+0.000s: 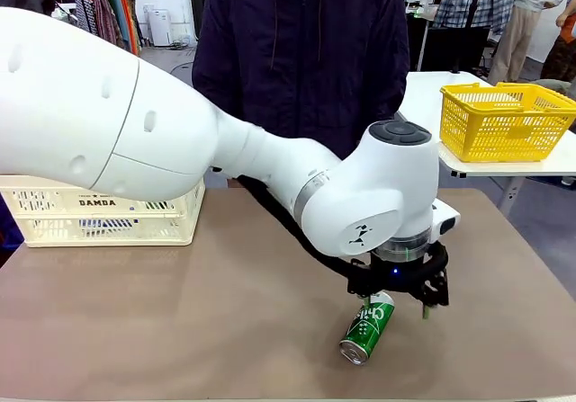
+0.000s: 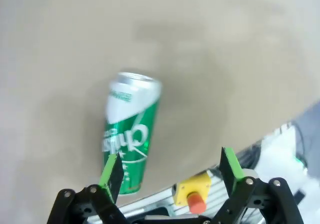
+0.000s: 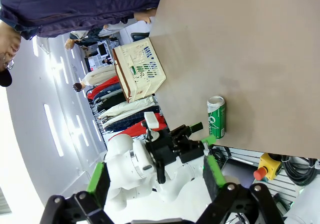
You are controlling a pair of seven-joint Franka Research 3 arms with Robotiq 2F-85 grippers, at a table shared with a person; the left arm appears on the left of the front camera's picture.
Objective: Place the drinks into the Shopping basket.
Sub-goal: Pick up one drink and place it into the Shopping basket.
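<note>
Progress looked slight: a green can [image 1: 367,328] lay on its side on the table [image 1: 180,312], well apart from the basket [image 1: 99,211]. The left gripper [image 2: 170,171] hovered over it, jaws wide and empty. The right gripper [image 3: 155,176] was also wide, holding nothing.

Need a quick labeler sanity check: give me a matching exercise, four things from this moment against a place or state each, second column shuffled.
1. green can
2. Shopping basket
3. yellow basket
4. left pincer

a. on the white side table
b. open, fingers apart above the table
c. lying on its side near the robot-side edge
d. far left of the brown table

Pairs: 1-c, 2-d, 3-a, 4-b
</note>
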